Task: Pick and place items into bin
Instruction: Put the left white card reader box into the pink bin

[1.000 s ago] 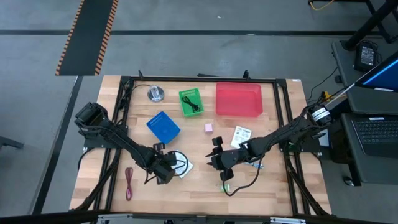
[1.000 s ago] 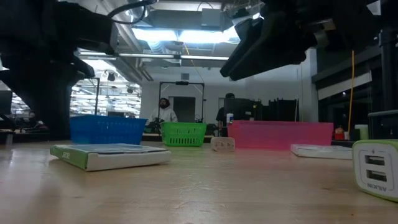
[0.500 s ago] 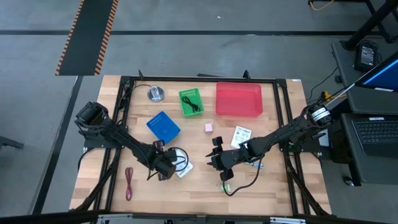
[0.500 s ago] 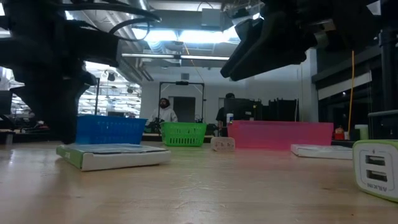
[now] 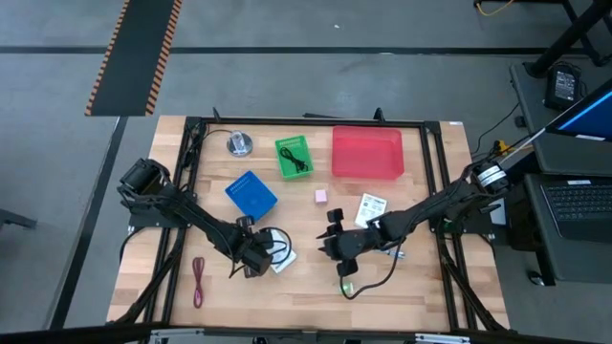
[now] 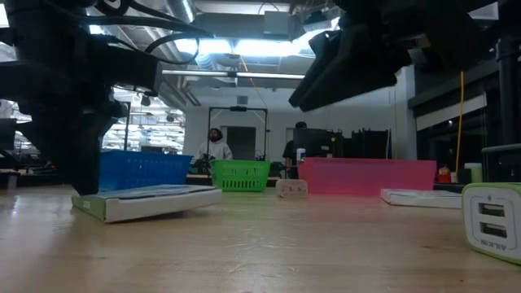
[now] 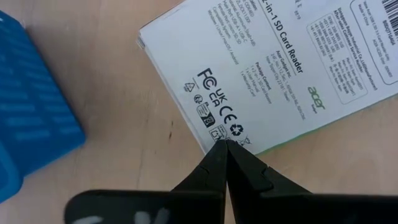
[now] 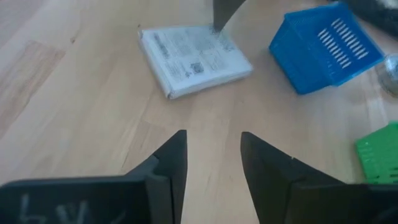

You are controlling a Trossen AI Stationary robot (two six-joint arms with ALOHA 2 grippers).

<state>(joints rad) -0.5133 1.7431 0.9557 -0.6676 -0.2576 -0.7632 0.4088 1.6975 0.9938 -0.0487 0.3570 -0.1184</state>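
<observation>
A white green-printed packet (image 5: pixel 279 251) lies near the table's near edge, and my left gripper (image 5: pixel 251 258) stands over its left edge with the fingers shut. In the left wrist view the packet (image 7: pixel 280 68) fills the upper right of the picture beyond the shut tips (image 7: pixel 225 144). My right gripper (image 5: pixel 337 247) hovers open to the packet's right; its wrist view (image 8: pixel 211 155) looks at the packet (image 8: pixel 193 65). A second packet (image 5: pixel 371 207), pink cube (image 5: pixel 321 195) and dark red cord (image 5: pixel 198 280) lie flat on the wood, and a green bin holds a black cable. My left gripper presses its shut fingertips (image 7: pixel 239 168) down on the packet's printed face at its edge (image 7: pixel 214 132), coming from above. In the low view the packet (image 6: pixel 146 201) sits tilted: the pressed end is on the table and the opposite end is slightly raised.
A red bin (image 5: pixel 367 153), green bin (image 5: pixel 294 158) and blue bin (image 5: pixel 251 194) stand toward the far side, with a round silver metal object (image 5: pixel 239 143) beside them. Black frame rails (image 5: pixel 182 201) run along the table's sides. Bare wood lies between the two grippers.
My left gripper has come down onto the packet's edge. The packet, flat a second ago, now tips, with the end away from the gripper lifted a little. The right arm has kept still.
</observation>
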